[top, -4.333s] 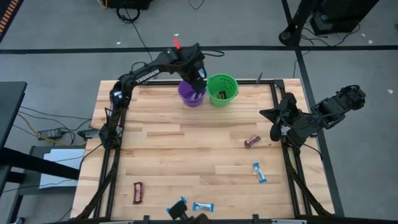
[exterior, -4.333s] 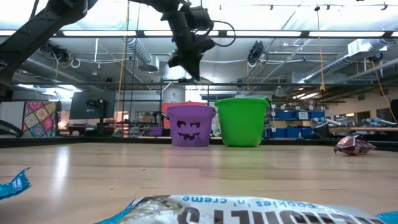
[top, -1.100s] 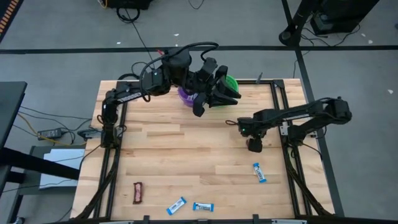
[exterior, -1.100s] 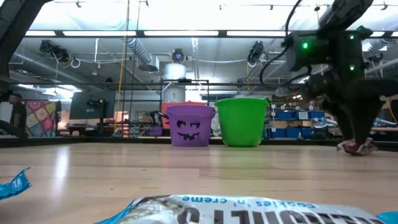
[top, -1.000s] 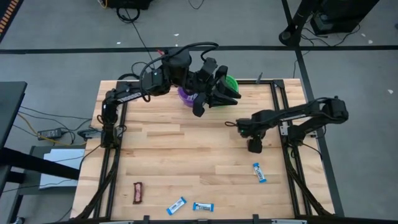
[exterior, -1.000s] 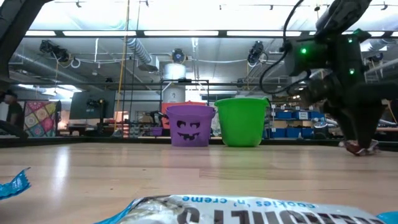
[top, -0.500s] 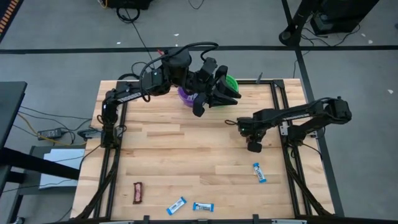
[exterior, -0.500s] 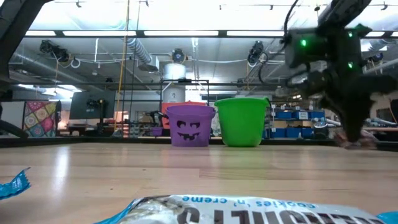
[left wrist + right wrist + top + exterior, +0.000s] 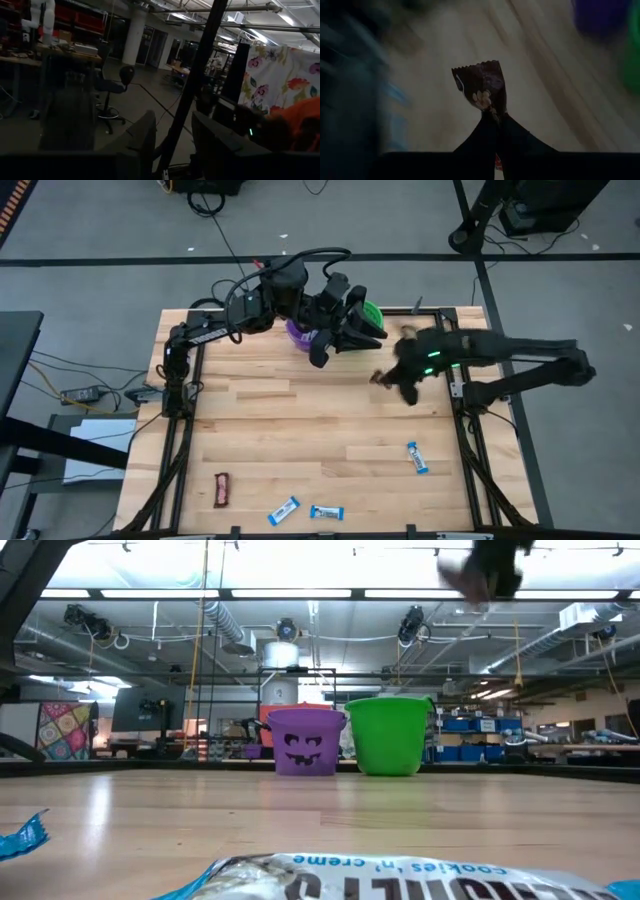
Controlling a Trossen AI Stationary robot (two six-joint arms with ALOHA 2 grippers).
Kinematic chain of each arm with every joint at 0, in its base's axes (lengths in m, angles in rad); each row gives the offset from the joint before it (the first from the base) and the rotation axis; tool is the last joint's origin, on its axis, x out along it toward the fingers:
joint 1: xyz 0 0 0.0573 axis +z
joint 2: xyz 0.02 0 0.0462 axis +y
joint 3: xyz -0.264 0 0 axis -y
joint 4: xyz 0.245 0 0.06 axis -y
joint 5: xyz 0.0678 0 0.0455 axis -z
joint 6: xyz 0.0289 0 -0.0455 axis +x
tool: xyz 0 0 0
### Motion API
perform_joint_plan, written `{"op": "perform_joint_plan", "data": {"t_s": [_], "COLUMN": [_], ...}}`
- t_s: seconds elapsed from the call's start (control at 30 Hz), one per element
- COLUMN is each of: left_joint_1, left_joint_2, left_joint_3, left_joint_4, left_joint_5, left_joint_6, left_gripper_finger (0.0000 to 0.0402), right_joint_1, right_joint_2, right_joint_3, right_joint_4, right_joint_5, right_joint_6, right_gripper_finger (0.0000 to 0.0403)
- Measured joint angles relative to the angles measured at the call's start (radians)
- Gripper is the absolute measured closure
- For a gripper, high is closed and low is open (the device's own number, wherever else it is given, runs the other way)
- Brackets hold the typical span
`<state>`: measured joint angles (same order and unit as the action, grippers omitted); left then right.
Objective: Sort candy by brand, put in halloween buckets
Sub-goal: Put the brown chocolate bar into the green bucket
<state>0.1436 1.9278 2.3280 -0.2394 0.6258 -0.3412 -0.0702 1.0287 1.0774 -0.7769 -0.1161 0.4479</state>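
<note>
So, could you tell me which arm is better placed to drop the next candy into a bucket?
The right: its gripper is shut on a dark brown candy and lifted near the green bucket. The left gripper holds nothing visible.

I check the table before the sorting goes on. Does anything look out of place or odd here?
Nothing looks spilled or damaged. The purple bucket and green bucket stand upright side by side. Loose candies lie scattered near the table's front edge, one brown and three blue. The right gripper holds a brown candy.
</note>
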Motion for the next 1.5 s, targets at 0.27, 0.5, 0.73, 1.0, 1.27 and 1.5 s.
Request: {"op": "perform_joint_plan", "data": {"t_s": [0.27, 0.5, 0.73, 1.0, 1.27, 1.5], "left_joint_1": [0.001, 0.002, 0.008, 0.038, 0.072, 0.079], "left_joint_2": [0.000, 0.000, 0.000, 0.001, 0.001, 0.001], "left_joint_3": [0.000, 0.000, 0.000, 0.000, 0.000, 0.000], "left_joint_4": [-0.002, -0.029, -0.031, -0.055, -0.052, -0.052], "left_joint_5": [0.034, 0.034, 0.034, 0.026, 0.020, 0.019], "left_joint_6": [0.035, 0.081, 0.102, 0.100, 0.070, 0.068], "left_gripper_finger": [0.0270, 0.0270, 0.0270, 0.0270, 0.0270, 0.0270], "right_joint_1": [0.112, 0.207, 0.265, 0.339, 0.312, 0.247], "right_joint_2": [-0.360, -0.550, -0.588, -0.549, -0.554, -0.528], "right_joint_3": [0.026, -0.089, -0.361, -0.729, -1.049, -0.983], "right_joint_4": [0.473, 0.713, 1.261, 1.675, 2.033, 1.565], "right_joint_5": [-0.171, -0.370, -0.580, -0.578, -0.126, 0.438], "right_joint_6": [-0.059, -0.095, -0.108, -0.307, -0.303, -0.019], "right_gripper_finger": [0.0391, 0.0391, 0.0391, 0.0391, 0.0391, 0.0391]}}
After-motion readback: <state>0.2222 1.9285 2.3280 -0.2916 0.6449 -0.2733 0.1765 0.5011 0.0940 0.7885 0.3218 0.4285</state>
